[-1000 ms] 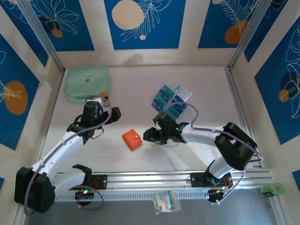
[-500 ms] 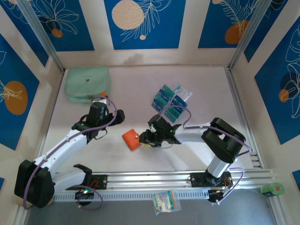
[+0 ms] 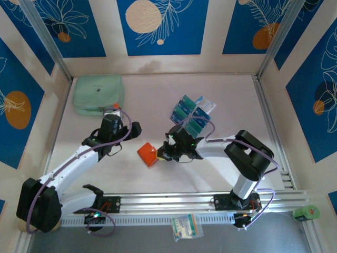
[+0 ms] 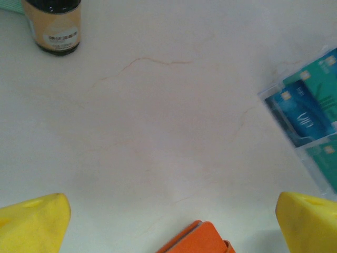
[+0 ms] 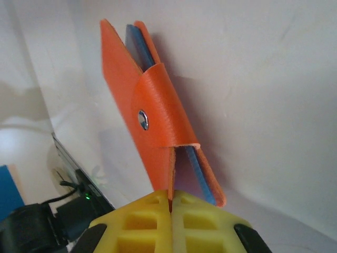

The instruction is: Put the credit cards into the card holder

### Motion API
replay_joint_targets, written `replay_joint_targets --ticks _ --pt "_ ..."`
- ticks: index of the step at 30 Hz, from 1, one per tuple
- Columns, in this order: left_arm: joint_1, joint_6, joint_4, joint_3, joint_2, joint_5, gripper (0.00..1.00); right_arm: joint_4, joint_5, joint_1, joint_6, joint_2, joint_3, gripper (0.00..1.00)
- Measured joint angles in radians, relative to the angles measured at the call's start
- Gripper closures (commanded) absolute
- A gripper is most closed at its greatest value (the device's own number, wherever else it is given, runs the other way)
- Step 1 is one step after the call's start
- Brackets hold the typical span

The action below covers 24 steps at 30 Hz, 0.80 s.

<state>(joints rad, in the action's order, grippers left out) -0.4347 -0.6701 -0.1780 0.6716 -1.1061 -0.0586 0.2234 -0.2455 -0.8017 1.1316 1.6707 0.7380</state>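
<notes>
The orange card holder (image 3: 148, 154) lies on the table between the two arms. In the right wrist view the card holder (image 5: 152, 121) stands edge-on with its snap tab fastened and a blue card edge (image 5: 138, 45) showing inside. My right gripper (image 5: 171, 197) is shut on the edge of one of its flaps, and in the top view it (image 3: 164, 152) sits at the holder's right side. The credit cards (image 3: 190, 114) lie in a teal and blue cluster behind it, also seen as cards (image 4: 308, 108) from the left wrist. My left gripper (image 4: 169, 221) hangs open just left of the holder (image 4: 197, 241).
A mint-green zip pouch (image 3: 98, 94) lies at the back left, with a small bottle (image 4: 54, 25) beside it. A white-and-blue sachet (image 3: 206, 104) sits against the cards. A packet (image 3: 186, 227) and a green roll (image 3: 306, 213) lie in front of the rail.
My right gripper has moved left to the card holder and shut on its flap. The left gripper shifted slightly right and stayed open.
</notes>
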Motion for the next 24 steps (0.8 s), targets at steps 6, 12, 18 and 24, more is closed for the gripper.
replay_joint_targets --ticks 6,12,18,24 --pt "0.000 -0.122 0.174 -0.040 0.010 0.118 0.12 0.042 -0.066 0.140 0.029 -0.186 -0.047 1.00" --pt "0.000 -0.241 0.334 -0.027 -0.058 0.259 0.14 0.089 -0.104 0.232 0.079 -0.352 -0.046 1.00" --pt "-0.005 -0.378 0.506 -0.027 -0.124 0.314 0.18 0.132 -0.107 0.254 0.140 -0.414 -0.046 1.00" --pt "-0.026 -0.460 0.632 -0.027 -0.135 0.321 0.19 0.200 -0.107 0.249 0.209 -0.410 -0.046 1.00"
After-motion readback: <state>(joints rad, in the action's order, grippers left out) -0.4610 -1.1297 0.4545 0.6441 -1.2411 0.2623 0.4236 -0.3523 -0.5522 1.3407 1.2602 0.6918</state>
